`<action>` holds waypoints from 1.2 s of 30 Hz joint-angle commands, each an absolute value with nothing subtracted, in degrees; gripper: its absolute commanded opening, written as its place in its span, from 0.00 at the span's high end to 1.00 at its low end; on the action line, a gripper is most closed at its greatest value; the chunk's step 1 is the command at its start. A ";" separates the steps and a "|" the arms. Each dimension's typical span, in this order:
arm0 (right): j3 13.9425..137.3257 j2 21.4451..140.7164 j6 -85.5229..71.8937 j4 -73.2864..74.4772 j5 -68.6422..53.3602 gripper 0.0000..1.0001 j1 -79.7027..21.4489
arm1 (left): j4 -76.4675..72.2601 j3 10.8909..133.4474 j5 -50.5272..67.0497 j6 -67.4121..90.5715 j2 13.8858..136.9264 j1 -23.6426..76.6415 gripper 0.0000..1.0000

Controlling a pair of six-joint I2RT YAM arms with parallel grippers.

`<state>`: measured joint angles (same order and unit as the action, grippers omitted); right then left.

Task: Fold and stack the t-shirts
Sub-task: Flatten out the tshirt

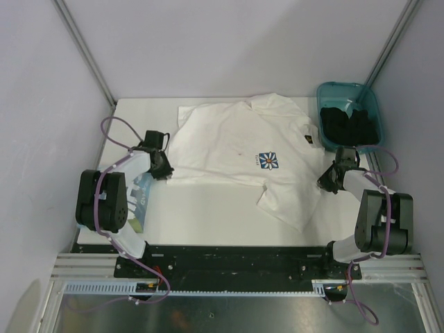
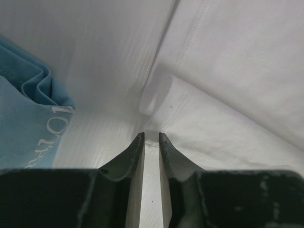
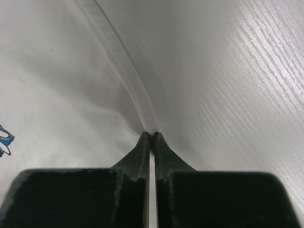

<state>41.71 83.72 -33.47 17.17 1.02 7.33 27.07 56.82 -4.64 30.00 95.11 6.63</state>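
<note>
Daisy tee (image 1: 236,149) lies spread print-up on the table (image 1: 215,215), its sleeve just left of the bin (image 1: 326,94), with one near corner flipped over. Right claw (image 3: 151,134), on the near side of the bin, is pressed together on the tee's edge, cloth ridged up into its tips. Left claw (image 2: 148,137), at the tee's edge farthest from the bin, shows a narrow gap, tips at a folded hem. Blue tee (image 1: 139,198) sits folded farther still from the bin.

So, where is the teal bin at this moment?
In the top view, the teal bin stands at the far right corner of the table, just right of the spread white t-shirt and beyond the right gripper.
</note>
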 commanded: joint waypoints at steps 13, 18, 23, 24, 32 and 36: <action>43.68 83.89 -32.83 15.33 0.70 1.00 6.93 | 27.38 51.78 -8.19 45.29 84.87 7.54 0.66; 43.68 84.04 -32.81 15.29 0.70 1.00 6.61 | 27.37 49.82 -9.07 53.88 84.53 8.21 0.64; 43.68 84.15 -32.83 15.21 0.70 1.00 6.59 | 27.21 49.67 -10.55 60.79 85.98 9.27 0.62; 43.68 84.13 -32.76 15.21 0.70 1.00 6.55 | 27.23 49.71 -10.77 61.73 86.28 9.34 0.61; 43.68 84.15 -32.54 14.96 -1.33 1.00 6.35 | 27.19 51.00 -11.79 65.32 88.46 9.33 0.60; 43.68 84.05 -32.33 15.15 -1.31 1.00 6.18 | 27.09 52.38 -11.81 65.84 90.01 9.24 0.60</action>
<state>41.71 83.81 -33.34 16.75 -0.69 6.68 27.68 49.95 -9.47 63.02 88.66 9.04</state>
